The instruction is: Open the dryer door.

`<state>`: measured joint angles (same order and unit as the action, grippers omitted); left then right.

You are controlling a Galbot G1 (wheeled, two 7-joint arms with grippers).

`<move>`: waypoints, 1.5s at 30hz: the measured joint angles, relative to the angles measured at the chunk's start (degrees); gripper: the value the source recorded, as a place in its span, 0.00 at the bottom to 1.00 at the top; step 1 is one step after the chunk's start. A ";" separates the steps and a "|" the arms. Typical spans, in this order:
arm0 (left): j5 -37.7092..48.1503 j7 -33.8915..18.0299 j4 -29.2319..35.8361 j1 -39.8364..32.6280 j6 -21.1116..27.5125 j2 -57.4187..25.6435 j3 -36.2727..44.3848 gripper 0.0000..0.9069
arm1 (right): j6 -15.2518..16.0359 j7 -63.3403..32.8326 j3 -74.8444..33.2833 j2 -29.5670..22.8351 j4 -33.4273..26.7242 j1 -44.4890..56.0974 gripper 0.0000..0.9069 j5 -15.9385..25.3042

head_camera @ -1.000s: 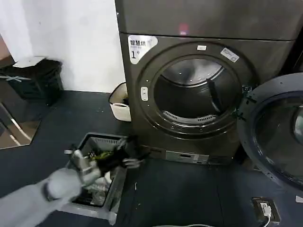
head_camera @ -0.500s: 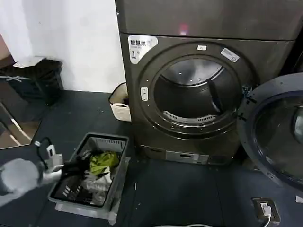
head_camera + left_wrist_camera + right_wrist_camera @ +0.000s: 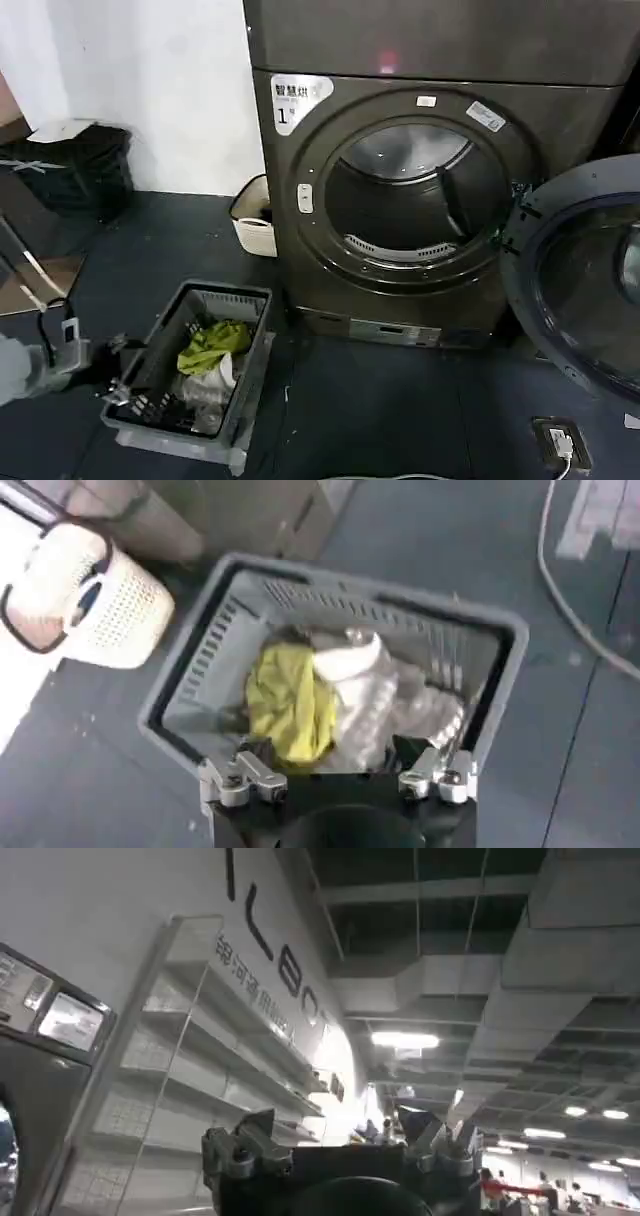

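Low down, left tool (image 3: 118, 372) spread wide beside laundry basket (image 3: 252, 300), dryer door (image 3: 578, 275) swung open.

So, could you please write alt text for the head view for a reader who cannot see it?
The dryer door hangs wide open at the right of the dryer, baring its drum mouth. On the floor at lower left, the left gripper sits beside a grey laundry basket of clothes.

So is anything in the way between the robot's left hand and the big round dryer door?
Yes, the laundry basket is. The left hand hangs by the laundry basket, far from the dryer door, which already stands swung open.
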<state>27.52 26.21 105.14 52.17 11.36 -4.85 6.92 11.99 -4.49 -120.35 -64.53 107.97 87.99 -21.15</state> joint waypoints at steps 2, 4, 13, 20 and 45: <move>-1.35 1.17 -0.77 -0.01 0.12 0.08 -0.19 1.00 | -0.04 0.03 -0.05 0.00 -0.03 0.07 1.00 0.00; -2.34 1.63 -1.26 0.07 0.49 0.09 -0.62 1.00 | -0.04 0.06 -0.09 -0.03 -0.03 0.12 1.00 -0.01; -2.25 1.22 -2.02 0.23 0.04 0.27 -1.00 1.00 | -0.07 0.22 -0.44 -0.44 0.39 0.41 1.00 0.00; -3.56 2.42 -2.49 0.08 -1.08 0.18 -1.04 1.00 | 0.01 0.23 -0.65 -0.59 0.43 0.60 1.00 0.01; -4.15 2.64 -2.79 0.43 -3.14 0.14 -1.08 1.00 | -0.19 0.37 -0.05 -1.28 0.41 0.20 1.00 0.29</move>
<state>23.37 28.85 102.35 52.59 8.22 -4.71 5.84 11.80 -4.12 -120.40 -65.80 108.38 88.19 -20.86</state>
